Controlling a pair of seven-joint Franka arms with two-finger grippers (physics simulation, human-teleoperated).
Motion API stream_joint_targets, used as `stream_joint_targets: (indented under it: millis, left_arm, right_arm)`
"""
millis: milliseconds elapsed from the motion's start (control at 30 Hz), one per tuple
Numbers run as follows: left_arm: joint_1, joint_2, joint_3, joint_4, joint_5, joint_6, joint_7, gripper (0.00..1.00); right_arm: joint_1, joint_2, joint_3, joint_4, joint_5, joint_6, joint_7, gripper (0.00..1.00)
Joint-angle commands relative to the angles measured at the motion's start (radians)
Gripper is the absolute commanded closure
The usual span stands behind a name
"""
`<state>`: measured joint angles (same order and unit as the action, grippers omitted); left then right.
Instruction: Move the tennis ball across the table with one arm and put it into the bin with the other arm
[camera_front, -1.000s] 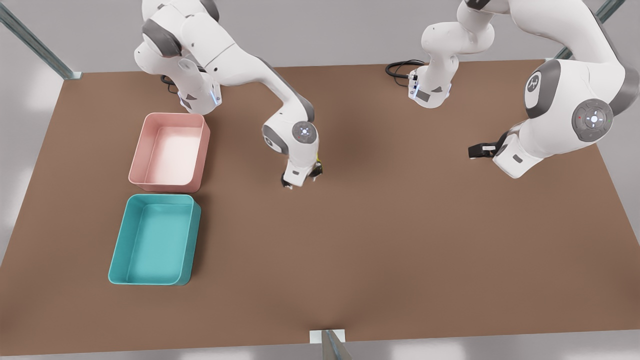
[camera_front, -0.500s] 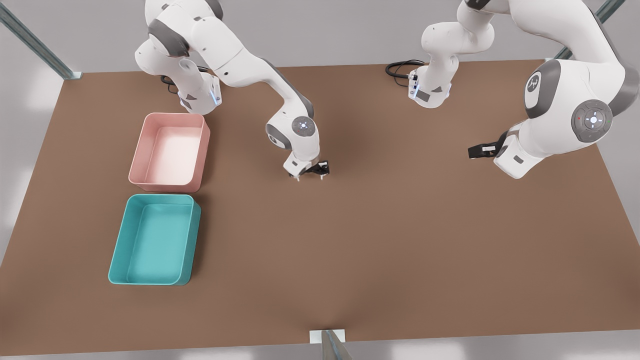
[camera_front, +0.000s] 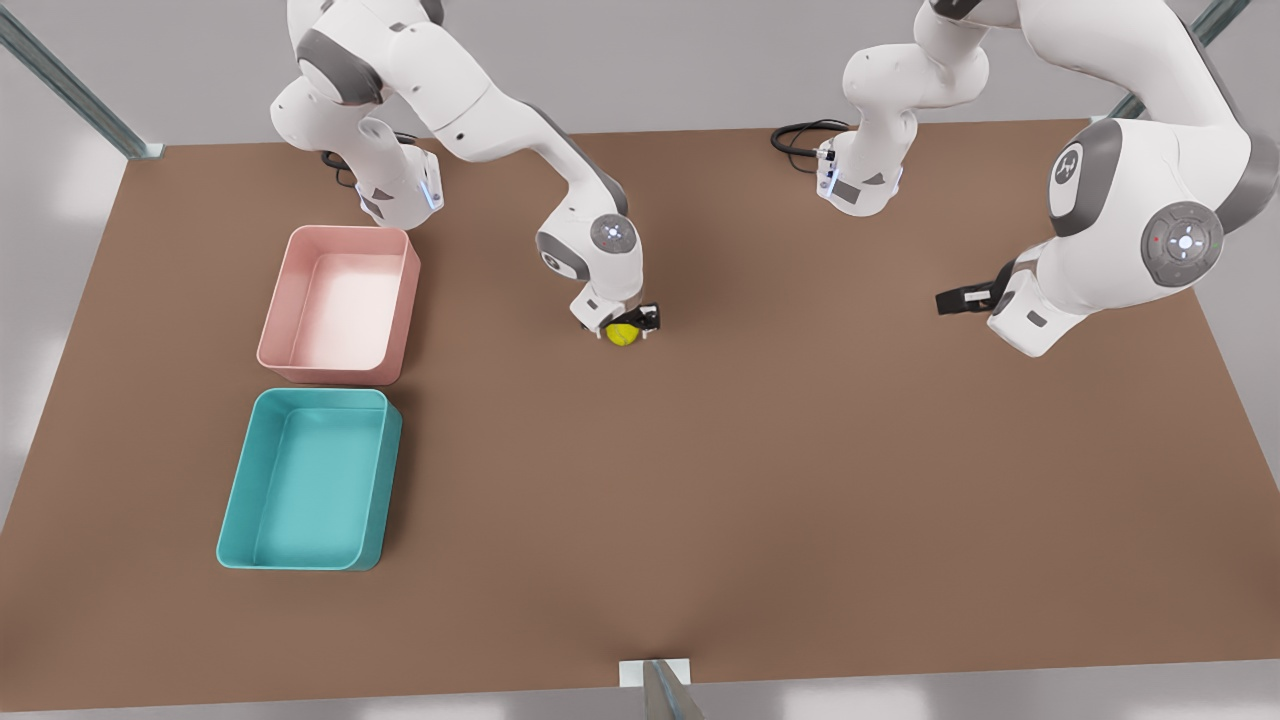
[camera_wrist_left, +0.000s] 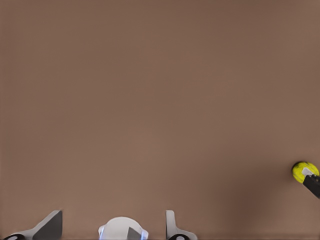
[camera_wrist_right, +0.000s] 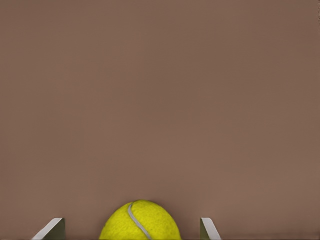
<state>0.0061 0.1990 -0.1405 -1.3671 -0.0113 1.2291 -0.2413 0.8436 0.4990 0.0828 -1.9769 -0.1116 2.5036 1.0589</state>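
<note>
The tennis ball (camera_front: 622, 334) is small and yellow-green and lies on the brown table (camera_front: 760, 480) near its middle. My right gripper (camera_front: 618, 326), on the arm at the front view's left, points down right over it. In the right wrist view the ball (camera_wrist_right: 140, 221) sits between the two fingers (camera_wrist_right: 52, 228), with a gap on each side, so the gripper is open around it. My left gripper (camera_wrist_left: 112, 222) is open and holds nothing. Its arm (camera_front: 1030, 300) waits at the front view's right, and its wrist view shows the ball (camera_wrist_left: 304, 171) far off. The teal bin (camera_front: 308, 480) stands at the front view's left.
A pale pink tub (camera_front: 340, 300) stands just behind the teal bin. Both arm bases (camera_front: 395, 190) (camera_front: 860, 180) and a black cable (camera_front: 800, 135) are at the far edge. A metal post foot (camera_front: 655, 675) is at the near edge.
My right gripper has shifted toward the far side and a little to the front view's right, and the ball now shows beneath its fingers. The left arm has stayed put.
</note>
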Motion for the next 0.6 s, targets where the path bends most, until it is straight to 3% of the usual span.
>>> stream_joint_targets:
  millis: [0,567]
  left_arm:
    - [0.000,-0.001,-0.001,0.000,0.001,-0.020,-0.023,0.00]
    - [0.040,0.028,-0.005,0.003,-0.056,-0.148,0.050,0.00]
  right_arm:
    - [0.000,0.004,0.000,0.000,-0.002,0.001,0.099,0.00]
    - [0.025,0.076,0.002,0.016,-0.003,0.014,0.092,0.00]
